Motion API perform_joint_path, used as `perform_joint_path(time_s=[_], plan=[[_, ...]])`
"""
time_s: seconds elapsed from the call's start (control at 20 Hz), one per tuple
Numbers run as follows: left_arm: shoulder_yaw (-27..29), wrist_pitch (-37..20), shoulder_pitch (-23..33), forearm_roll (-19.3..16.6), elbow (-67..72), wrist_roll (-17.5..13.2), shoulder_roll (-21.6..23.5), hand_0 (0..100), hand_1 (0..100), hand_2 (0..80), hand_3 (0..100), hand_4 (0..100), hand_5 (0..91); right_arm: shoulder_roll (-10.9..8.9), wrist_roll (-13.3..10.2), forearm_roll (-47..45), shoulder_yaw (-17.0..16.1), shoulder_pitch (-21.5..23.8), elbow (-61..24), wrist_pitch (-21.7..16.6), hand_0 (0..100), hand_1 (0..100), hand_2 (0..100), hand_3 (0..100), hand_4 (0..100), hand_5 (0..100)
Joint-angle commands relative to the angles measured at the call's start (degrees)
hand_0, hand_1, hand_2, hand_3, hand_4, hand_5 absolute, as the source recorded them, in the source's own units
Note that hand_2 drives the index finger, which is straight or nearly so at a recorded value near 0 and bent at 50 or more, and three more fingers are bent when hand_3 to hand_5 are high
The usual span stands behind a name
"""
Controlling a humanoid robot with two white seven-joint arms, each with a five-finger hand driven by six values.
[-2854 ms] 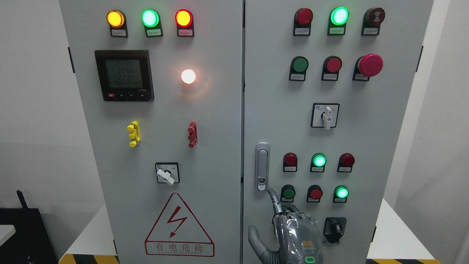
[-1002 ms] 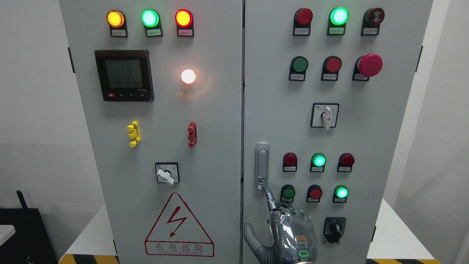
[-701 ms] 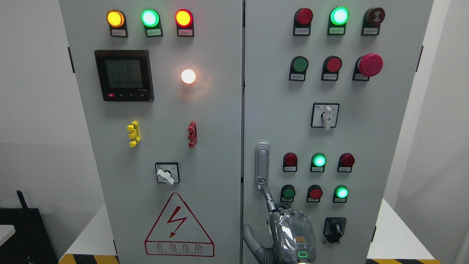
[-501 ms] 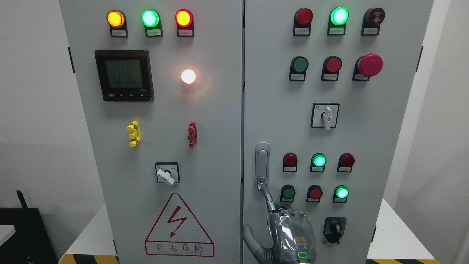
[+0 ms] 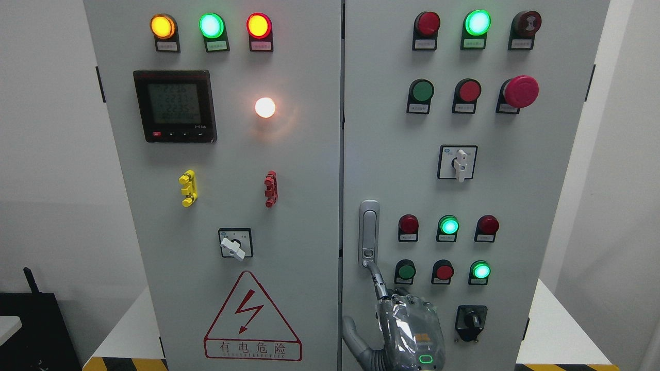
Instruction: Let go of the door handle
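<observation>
The silver door handle (image 5: pixel 368 232) stands upright at the left edge of the right cabinet door (image 5: pixel 515 196), lying flush against it. My right hand (image 5: pixel 405 324) comes up from the bottom edge, its back toward me. Its index fingertip (image 5: pixel 372 267) is stretched up and touches the handle's lower end, by the round lock. The other fingers are curled in, the thumb (image 5: pixel 350 330) sticks out to the left, and the hand grasps nothing. The left arm does not show.
Lit and unlit push buttons (image 5: pixel 448 225) and a black rotary switch (image 5: pixel 470 322) sit just right of the hand. A white selector switch (image 5: pixel 460 163) and a red emergency button (image 5: pixel 520 91) are higher up. The left door (image 5: pixel 232 196) carries a meter (image 5: pixel 174 105) and a warning triangle (image 5: pixel 251 319).
Since 2.9 s ago my right hand has shifted up and left, bringing the index fingertip onto the handle's lower end. Over the last second it has barely moved.
</observation>
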Motion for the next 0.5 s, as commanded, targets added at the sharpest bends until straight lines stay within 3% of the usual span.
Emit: perform_joint_path(time_s=[0.0,0.45], plan=[[-1.41,-0.1,0.0,0.0,0.0,0.03,0.0,12,39,0.0,0,0,0.0,0.01,0.64,0.0,-0.04,-0.12,0.08,0.05,38,27,0,73,64,71],[-1.41,-0.1,0.0,0.0,0.0,0.03,0.0,12,39,0.0,0,0,0.0,-0.07,0.73,0.0,-0.04,-0.21,0.0,0.05,37,27,0,74,64,71]])
